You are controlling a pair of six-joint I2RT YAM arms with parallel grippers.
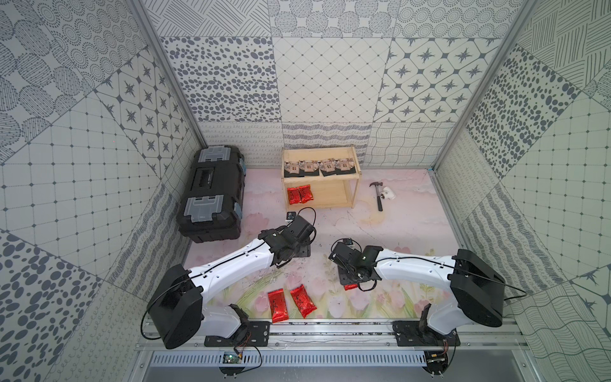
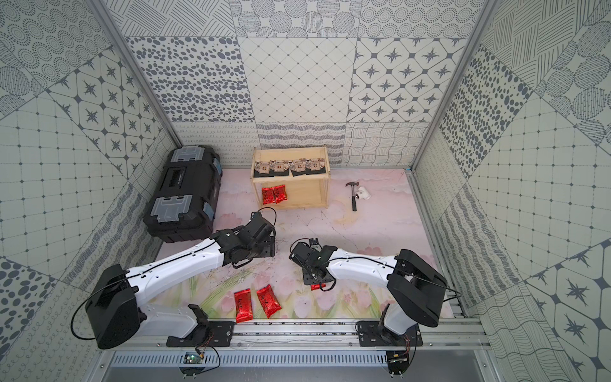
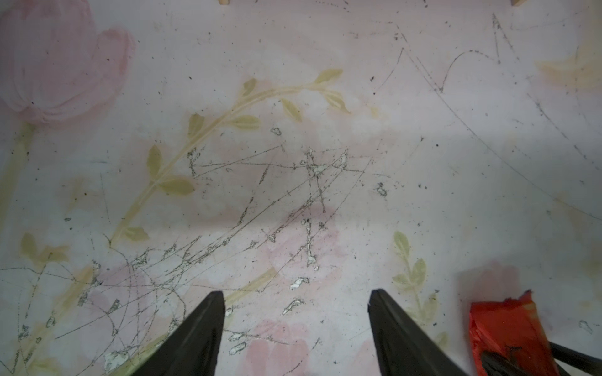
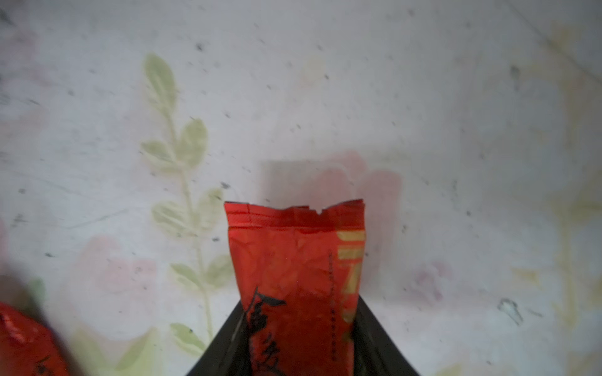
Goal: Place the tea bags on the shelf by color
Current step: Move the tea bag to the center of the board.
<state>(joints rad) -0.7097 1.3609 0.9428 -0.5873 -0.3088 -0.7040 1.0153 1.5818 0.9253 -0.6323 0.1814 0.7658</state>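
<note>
**So, right fingers have a red pouch, left ones have nothing**

Basically the right wrist view says it all. One red pouch (image 4: 296, 276) is pinched between the right fingers (image 4: 371, 345), a finger on each long side, with its crimped end poking out past the tips. In both top views only a corner of it peeks out from under the right wrist, over the front half of the table (image 1: 396, 231). Can't tell if it's off the surface or not.

Toward the left arm's side, two loose red pouches (image 1: 277, 305) lie side by side near the table's front edge.

At the back stands the shelf (image 1: 355, 185). Four black sachets (image 1: 320, 166) sit in a row on the top tier, and two shelved red pouches (image 1: 300, 194) touch each other at the left end of the lower tier.

The left fingers (image 3: 202, 338) are spread wide over bare table, nothing between them.

A black toolbox (image 1: 211, 195) sits left of the shelf, with a hammer (image 1: 378, 195) and a white pipe fitting (image 1: 387, 193) to its right.
</note>
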